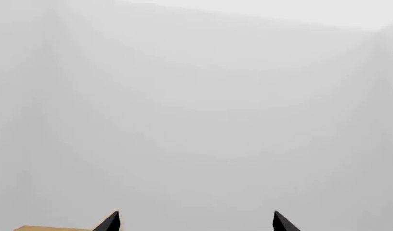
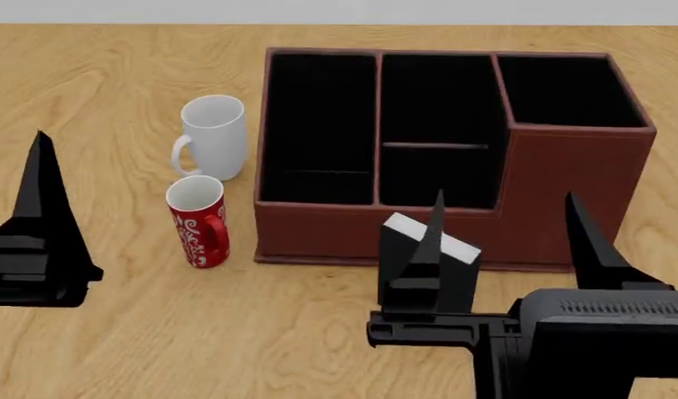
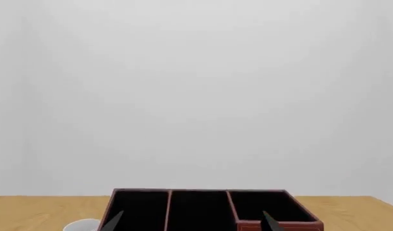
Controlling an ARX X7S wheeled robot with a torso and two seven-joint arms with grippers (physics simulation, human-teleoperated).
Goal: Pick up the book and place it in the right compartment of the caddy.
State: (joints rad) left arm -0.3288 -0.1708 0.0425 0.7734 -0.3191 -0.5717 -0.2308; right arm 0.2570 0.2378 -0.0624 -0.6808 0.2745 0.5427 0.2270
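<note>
1. The wooden table fills the head view and carries every item; a pale wall lies beyond its far edge.
2. The caddy stands upright at centre-right of the table. It is a reddish-brown box with black-lined sections: a long narrow section on its left, two small middle sections, and the right compartment at the far right, behind the tallest front wall. All sections appear unoccupied. The right wrist view shows the caddy from the front, low in the frame.
3. The right gripper hangs in front of the caddy with its two black fingers pointing up and spread wide apart. Nothing is held between them. Its left finger overlaps the book in the head view; contact cannot be determined.
4. The left gripper sits at the left edge of the head view, well apart from the caddy. The left wrist view shows its two fingertips spaced widely, with nothing between them.
5. The book stands on the table just in front of the caddy's front wall, below the middle sections, white page edge uppermost and tilted. It is outside the caddy.
6. The white mug stands upright left of the caddy.
7. The red mug stands upright just in front of the white mug.
</note>
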